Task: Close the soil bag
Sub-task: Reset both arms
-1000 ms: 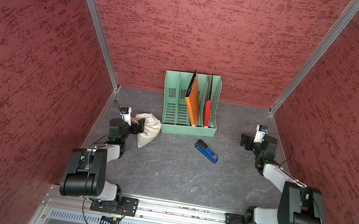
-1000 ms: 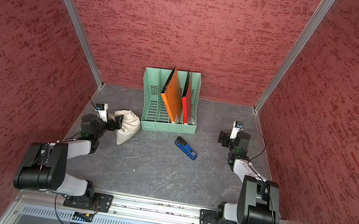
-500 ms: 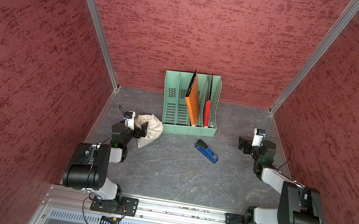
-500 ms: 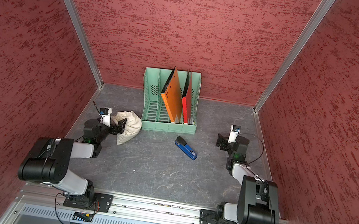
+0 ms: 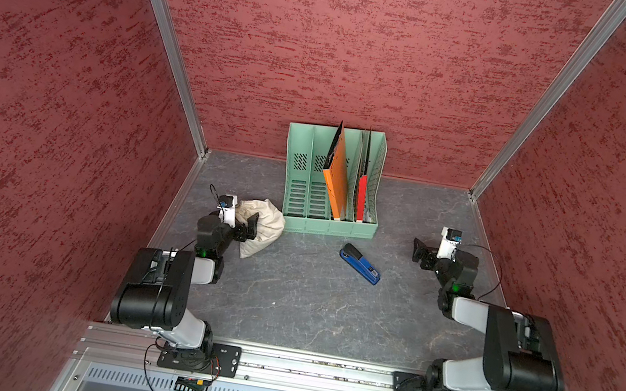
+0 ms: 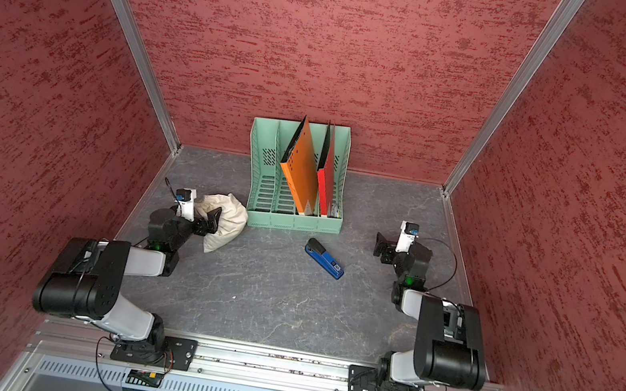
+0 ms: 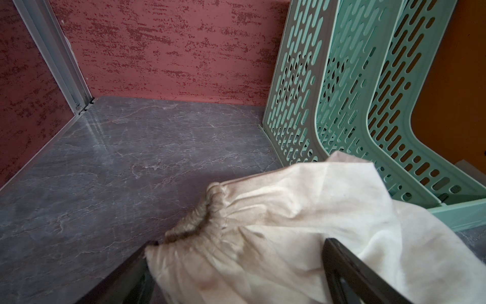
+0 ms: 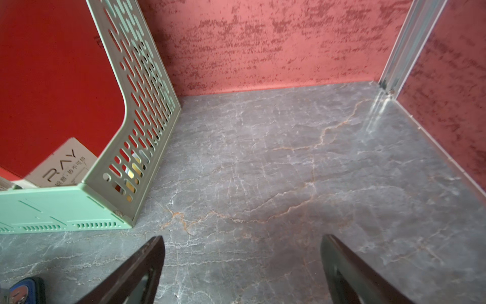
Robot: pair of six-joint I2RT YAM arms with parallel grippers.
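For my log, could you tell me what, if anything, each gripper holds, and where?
Nothing is held: left gripper open astride the soil bag near its neck; right gripper open, empty.

A robot lab booth: red walls (image 5: pixel 364 65), grey tabletop (image 5: pixel 307 309), two robot arms (image 5: pixel 156 291) on a metal rail (image 5: pixel 318 374) at 6 o'clock.

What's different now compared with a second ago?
The left end effector barely moved at the cloth bag, open jaws still straddling its gathered neck, not gripping. The right end effector drew back slightly, open and empty. Bag, file rack and stapler stayed put.
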